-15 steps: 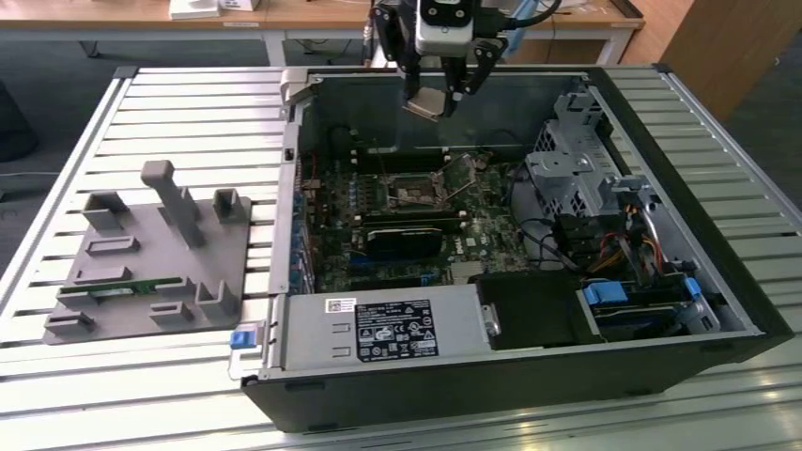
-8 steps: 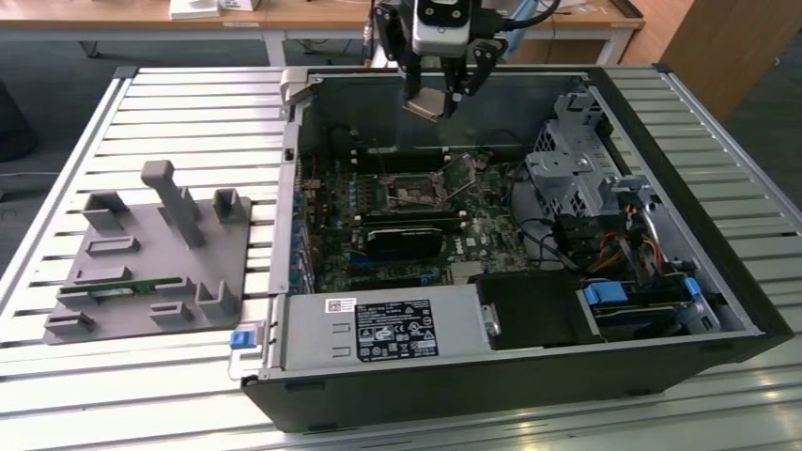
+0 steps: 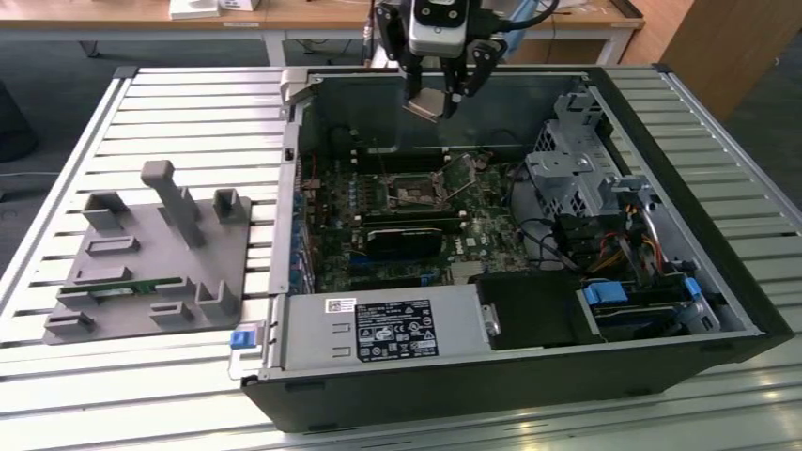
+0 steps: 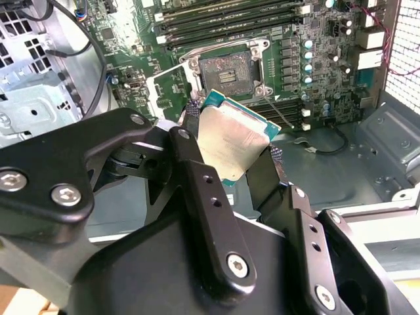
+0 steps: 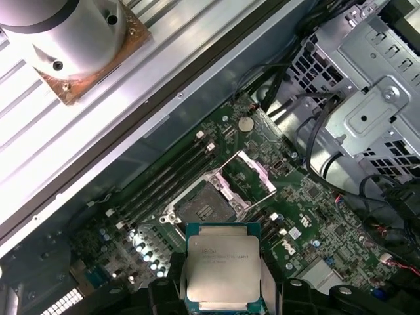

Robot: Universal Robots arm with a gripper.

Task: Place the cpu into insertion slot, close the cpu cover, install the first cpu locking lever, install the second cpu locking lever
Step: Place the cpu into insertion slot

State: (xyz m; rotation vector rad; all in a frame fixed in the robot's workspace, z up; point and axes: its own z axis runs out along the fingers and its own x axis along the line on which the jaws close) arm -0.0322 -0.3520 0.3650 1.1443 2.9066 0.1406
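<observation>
Slatted table (image 3: 188, 103) carries an open PC case (image 3: 501, 395) on the half toward the exterior view's right, w/ a grey fixture plate (image 3: 150, 254) nr the opposite edge. Green motherboard (image 3: 376, 246) lies on the case floor. Gripper (image 3: 441, 94) hangs over the case's far edge, above the board. Its fingers (image 4: 197, 177) are wide apart, pinching the cpu (image 4: 230, 141) by two opposite edges, chip tilted, touching nothing else. Insertion slot (image 4: 226, 72) sits approx mid-board, uncovered, w/ the cpu cover (image 4: 167, 88) standing open beside it. In both wrist views the cpu is apart from the slot.
</observation>
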